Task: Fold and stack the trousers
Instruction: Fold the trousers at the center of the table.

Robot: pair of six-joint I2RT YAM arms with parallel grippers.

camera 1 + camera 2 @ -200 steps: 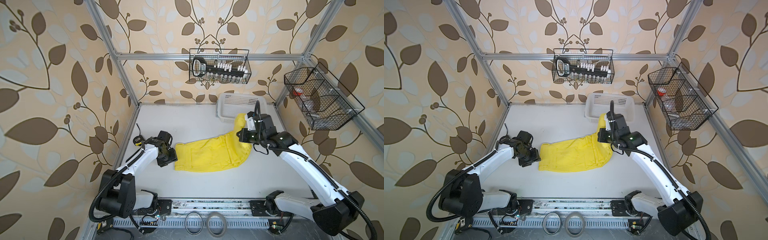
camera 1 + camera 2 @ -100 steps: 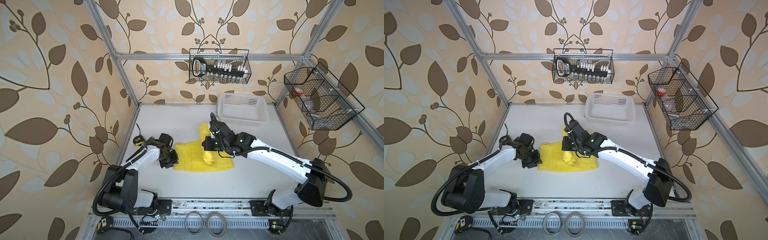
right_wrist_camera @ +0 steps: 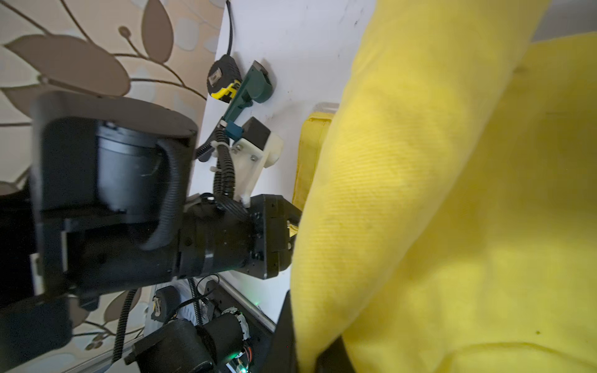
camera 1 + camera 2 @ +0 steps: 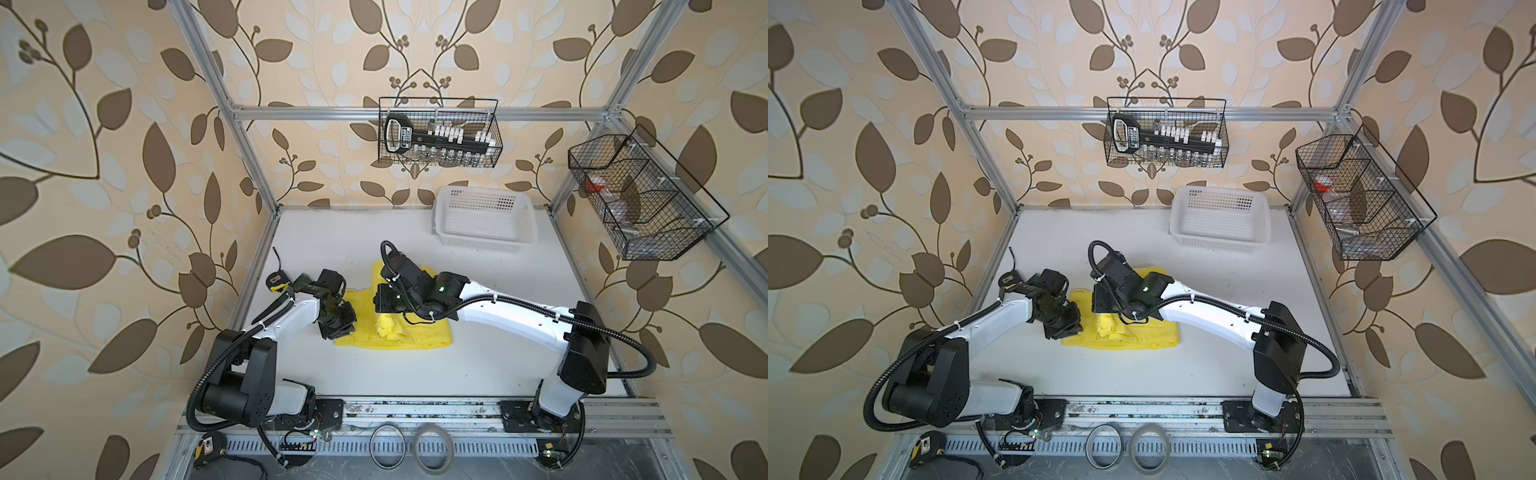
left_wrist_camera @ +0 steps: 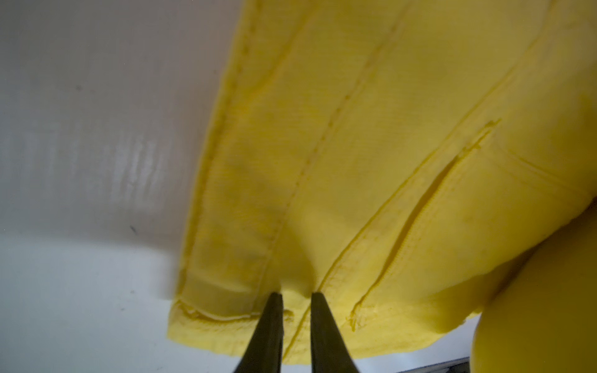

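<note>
Left wrist view is showing the left gripper (image 5: 295, 298) with its fingers (image 5: 269, 326) standing narrow at the edge of the trousers (image 5: 371, 145), cloth lying between the tips; whether they are pinching it I cannot tell. In both top views the yellow trousers are lying partly folded on the tabletop (image 4: 415, 386), left of centre, while the right gripper (image 3: 308, 361) is clamping a raised fold of them. Farther back, the white basket (image 4: 484, 244) is sitting in the far right corner, well apart.

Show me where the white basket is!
In a top view the white basket sits at the table's far right corner, apart from the yellow trousers and both arms.
</note>
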